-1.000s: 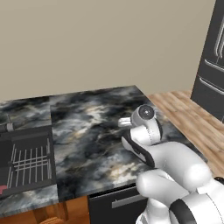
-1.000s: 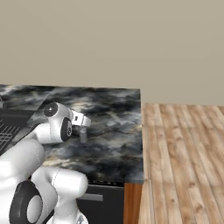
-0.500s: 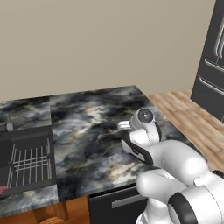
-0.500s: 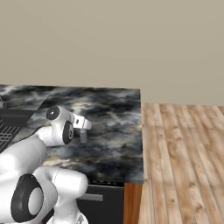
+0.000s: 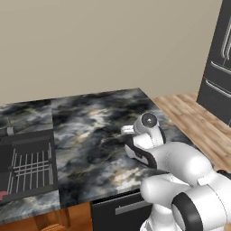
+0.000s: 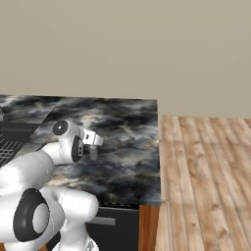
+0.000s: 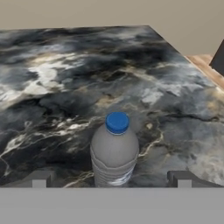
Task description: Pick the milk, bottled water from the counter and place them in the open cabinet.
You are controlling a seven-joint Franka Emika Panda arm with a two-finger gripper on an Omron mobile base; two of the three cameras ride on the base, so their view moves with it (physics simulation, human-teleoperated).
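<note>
Bottled water [image 7: 114,151] stood upright with its blue cap low in the centre of the hand view, on the marbled worktop [image 7: 65,87]. The claw [image 7: 111,178] was spread fully wide, one fingertip [image 7: 40,178] at lower left, the other at lower right, the bottle between them, neither touching it.

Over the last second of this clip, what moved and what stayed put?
The arm's wrist turned and the pincer dipped lower toward the counter; in the hand view its open fingertips flank the upright bottled water without gripping it. Nothing was taken or released. The base, the counter and the dark rack at the left stayed as they were.
</note>
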